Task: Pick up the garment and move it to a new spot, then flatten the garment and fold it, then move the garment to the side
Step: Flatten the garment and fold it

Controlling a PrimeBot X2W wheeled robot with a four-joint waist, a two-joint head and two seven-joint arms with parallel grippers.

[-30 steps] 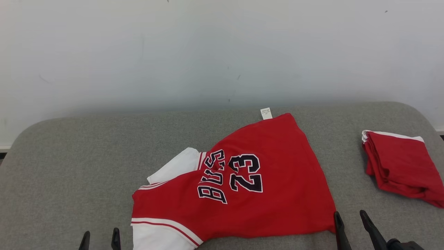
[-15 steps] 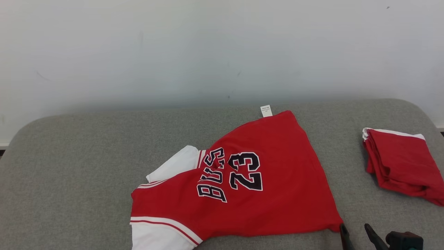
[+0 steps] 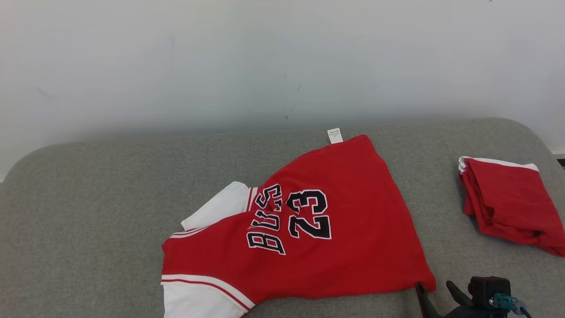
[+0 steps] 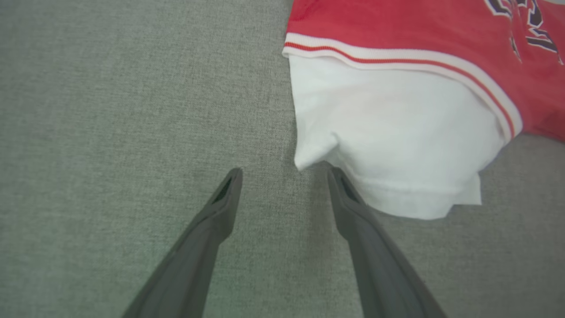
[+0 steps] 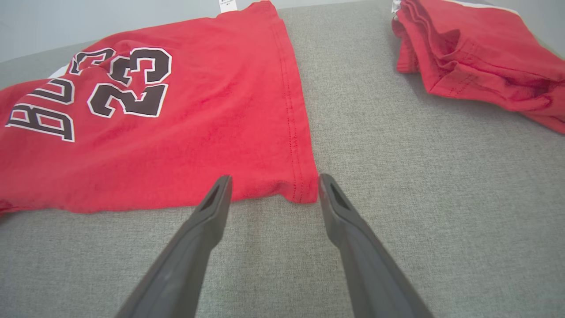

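Observation:
The garment (image 3: pixel 309 229) is a red jersey with "23" in black and white sleeves, lying spread and slightly rumpled on the grey padded surface (image 3: pixel 88 198). My right gripper (image 3: pixel 435 289) is open at the garment's near right corner. In the right wrist view the red hem corner (image 5: pixel 304 190) lies just ahead of the open right gripper (image 5: pixel 274 179), between its fingertips. My left gripper (image 4: pixel 284 172) is open over bare grey fabric, and its right fingertip (image 4: pixel 335 176) is at the edge of the white sleeve (image 4: pixel 388 132).
A second red garment (image 3: pixel 507 203), folded, lies at the right end of the surface, and it also shows in the right wrist view (image 5: pixel 476 57). A white wall (image 3: pixel 265 66) rises right behind the surface. Bare grey fabric stretches to the left of the jersey.
The head camera has shifted a little. Both grippers have come down toward the surface; the left one has slid off the head view's bottom. The garment lies as before.

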